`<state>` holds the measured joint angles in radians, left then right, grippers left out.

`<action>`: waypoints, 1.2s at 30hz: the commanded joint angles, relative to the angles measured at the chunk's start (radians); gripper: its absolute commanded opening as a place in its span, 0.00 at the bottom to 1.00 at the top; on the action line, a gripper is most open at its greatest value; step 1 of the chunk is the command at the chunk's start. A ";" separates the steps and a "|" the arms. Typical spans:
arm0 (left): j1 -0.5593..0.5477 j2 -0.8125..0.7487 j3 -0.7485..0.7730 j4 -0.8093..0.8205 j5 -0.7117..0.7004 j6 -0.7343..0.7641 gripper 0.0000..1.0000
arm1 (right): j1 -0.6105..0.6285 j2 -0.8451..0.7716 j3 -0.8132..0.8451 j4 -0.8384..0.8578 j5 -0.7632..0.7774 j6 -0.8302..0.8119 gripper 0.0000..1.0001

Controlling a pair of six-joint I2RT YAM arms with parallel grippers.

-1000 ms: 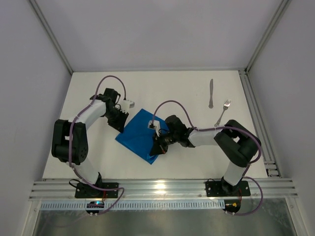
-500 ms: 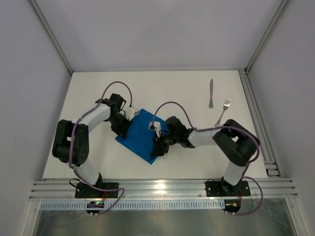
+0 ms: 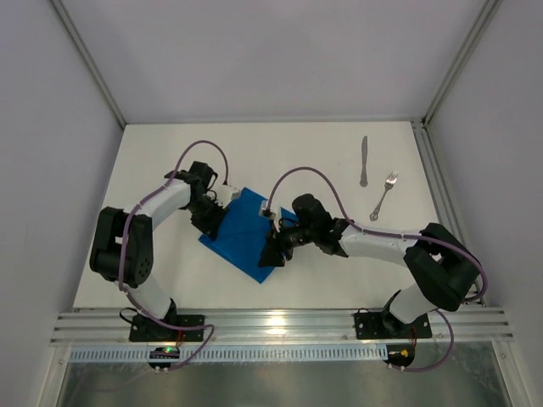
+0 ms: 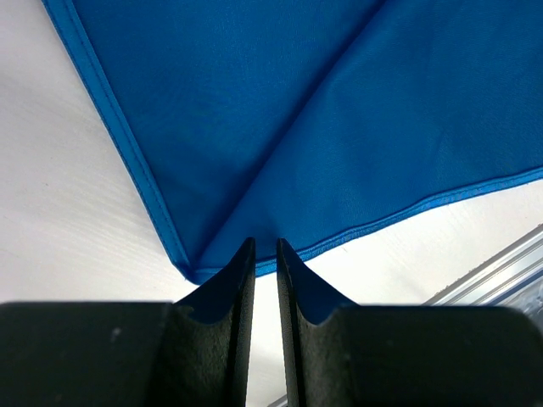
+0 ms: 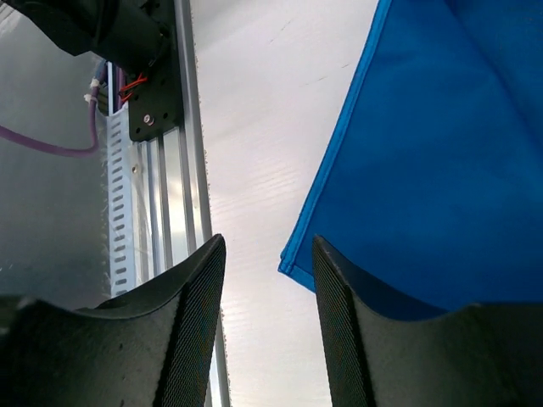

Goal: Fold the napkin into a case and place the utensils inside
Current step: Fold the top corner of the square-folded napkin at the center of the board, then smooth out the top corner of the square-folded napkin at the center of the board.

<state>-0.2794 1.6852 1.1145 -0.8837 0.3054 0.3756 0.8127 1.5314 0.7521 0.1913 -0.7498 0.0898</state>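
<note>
The bright blue napkin (image 3: pixel 242 231) lies folded on the white table, left of centre. My left gripper (image 3: pixel 215 219) is low over its left edge. In the left wrist view the left gripper (image 4: pixel 264 242) shows only a thin slit with nothing in it, its tips above a hemmed corner of the napkin (image 4: pixel 280 110). My right gripper (image 3: pixel 272 253) stands open at the near corner. The right wrist view shows the right gripper (image 5: pixel 267 242) with bare table between its fingers and the napkin (image 5: pixel 441 170) beside the right finger. The knife (image 3: pixel 363 161) and fork (image 3: pixel 383 195) lie far right.
An aluminium rail (image 3: pixel 271 322) runs along the near table edge and shows as the rail (image 5: pixel 161 212) in the right wrist view. A second rail (image 3: pixel 441 203) borders the right side. White walls enclose the table on three sides.
My right gripper has opened and let go of the napkin's near corner, and its arm has stretched out to the right. The left gripper moved slightly at the napkin's left edge, then stayed.
</note>
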 commanded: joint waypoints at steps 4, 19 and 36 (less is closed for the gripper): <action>-0.007 -0.084 -0.022 -0.009 -0.009 0.023 0.18 | -0.078 0.038 -0.008 0.013 0.130 0.141 0.27; -0.038 0.007 -0.108 0.138 -0.166 0.016 0.16 | -0.328 0.136 -0.062 0.145 0.234 0.264 0.04; -0.037 -0.009 -0.122 0.137 -0.115 0.025 0.16 | -0.371 -0.076 -0.086 -0.115 0.438 0.528 0.29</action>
<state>-0.3149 1.6913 1.0100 -0.7845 0.1699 0.3794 0.4431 1.4765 0.6872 0.1360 -0.3920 0.5144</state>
